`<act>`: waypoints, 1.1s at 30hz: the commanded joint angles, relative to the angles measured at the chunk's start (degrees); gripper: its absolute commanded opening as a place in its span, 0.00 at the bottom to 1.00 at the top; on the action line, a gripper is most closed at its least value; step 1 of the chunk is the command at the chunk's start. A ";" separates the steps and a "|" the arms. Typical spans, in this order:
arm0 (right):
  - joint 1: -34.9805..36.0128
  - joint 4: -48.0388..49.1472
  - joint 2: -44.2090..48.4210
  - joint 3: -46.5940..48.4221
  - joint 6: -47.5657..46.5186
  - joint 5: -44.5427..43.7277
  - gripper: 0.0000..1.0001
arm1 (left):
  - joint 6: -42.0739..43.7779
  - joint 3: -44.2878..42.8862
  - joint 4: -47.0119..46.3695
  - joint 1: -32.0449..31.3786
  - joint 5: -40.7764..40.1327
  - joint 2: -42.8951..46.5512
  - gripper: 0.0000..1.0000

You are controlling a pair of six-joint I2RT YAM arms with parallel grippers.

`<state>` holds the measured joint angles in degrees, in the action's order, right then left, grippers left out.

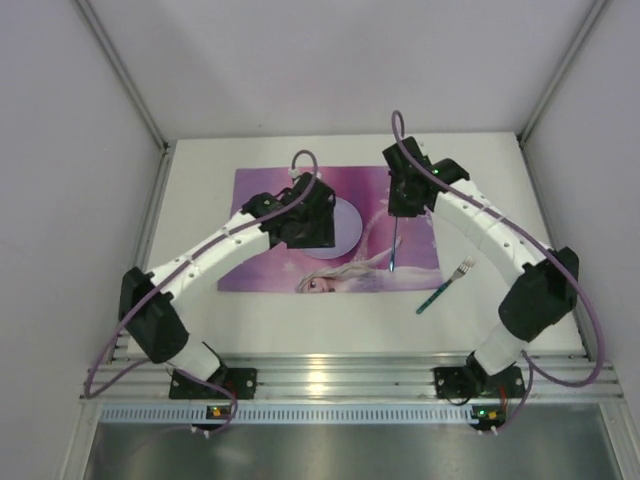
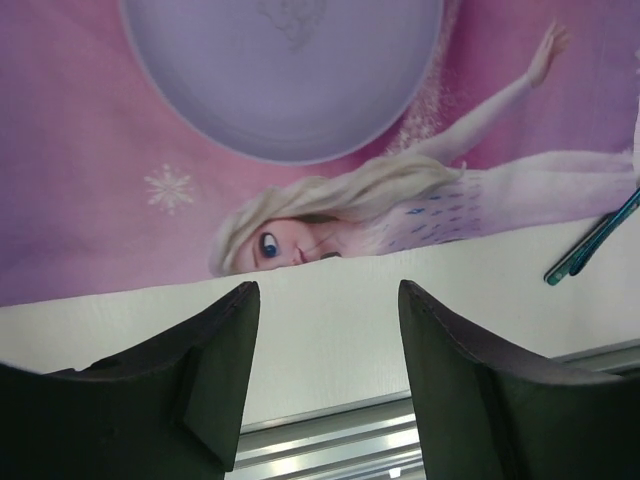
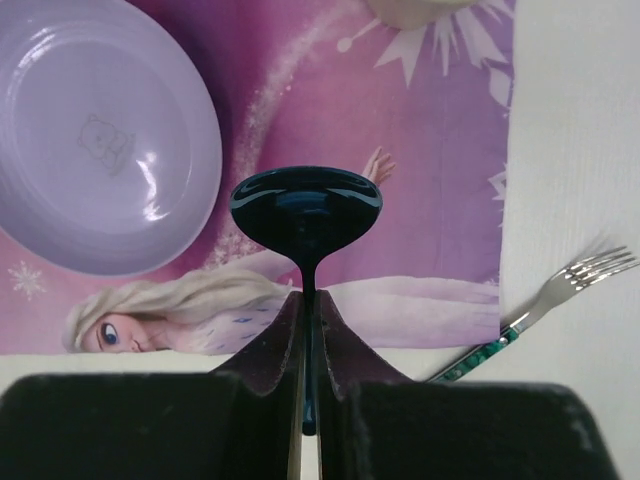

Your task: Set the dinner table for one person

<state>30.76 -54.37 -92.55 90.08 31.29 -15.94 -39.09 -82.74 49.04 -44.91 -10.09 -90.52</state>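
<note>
The white dinner table [image 1: 195, 185] carries a pink-purple princess placemat [image 1: 260, 270] with a lilac plate [image 1: 348, 222] on it. My left gripper [image 1: 305, 215] hovers over the plate's left side, open and empty; its wrist view shows the plate [image 2: 285, 70] and bare tabletop [image 2: 330, 330] between the spread fingers [image 2: 225, 340]. My right gripper [image 1: 403, 200] is shut on a dark blue spoon [image 1: 395, 248] that hangs above the placemat right of the plate. In the right wrist view the spoon's bowl [image 3: 305, 200] sticks out past the closed gripper [image 3: 310, 300].
A fork [image 1: 447, 284] with a teal handle lies on the table just right of the placemat; it also shows in the right wrist view [image 3: 560, 298]. A pale round object [image 3: 415, 8] sits at the placemat's far edge. A ribbed aluminium rail [image 1: 330, 380] runs along the near edge. Grey walls enclose three sides.
</note>
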 commanded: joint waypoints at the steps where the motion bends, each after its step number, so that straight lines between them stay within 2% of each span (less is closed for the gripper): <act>1: 2.02 1.71 -4.11 0.80 1.49 -0.75 0.00 | -0.72 2.92 3.17 3.58 -4.06 8.68 0.63; 5: 2.11 4.79 -9.56 1.76 -0.17 0.03 0.00 | -1.34 7.32 5.62 5.88 -5.99 16.58 0.63; 11: 2.11 5.68 -19.15 7.11 -1.93 -0.49 0.00 | -3.27 11.19 8.97 6.59 -7.49 23.01 0.64; 23: 2.11 4.97 -29.00 12.13 -2.37 -4.53 0.01 | -3.36 10.23 11.26 6.85 -7.76 23.29 0.64; 25: 2.02 4.89 -29.00 12.48 -2.46 -5.15 0.09 | -2.92 10.14 11.08 6.85 -7.06 22.76 0.64; 26: 1.93 4.89 -28.91 12.57 -2.37 -5.24 0.27 | -2.31 10.05 10.56 6.85 -6.62 22.50 0.64; 29: 2.28 4.54 -27.25 13.01 -2.98 -6.03 0.62 | -1.17 9.79 9.59 6.76 -5.39 21.00 0.64; 31: 2.55 3.66 -24.62 13.36 -3.43 -6.73 0.69 | -0.46 9.53 9.06 6.76 -4.86 19.60 0.63; 33: 3.16 1.82 -21.98 13.54 -3.69 -7.34 0.71 | 0.50 9.00 7.49 5.89 -3.63 18.54 0.63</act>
<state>32.32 -50.70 -121.38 100.44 28.42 -20.32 -40.62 -71.57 59.07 -38.39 -15.62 -70.46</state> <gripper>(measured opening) 0.700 0.634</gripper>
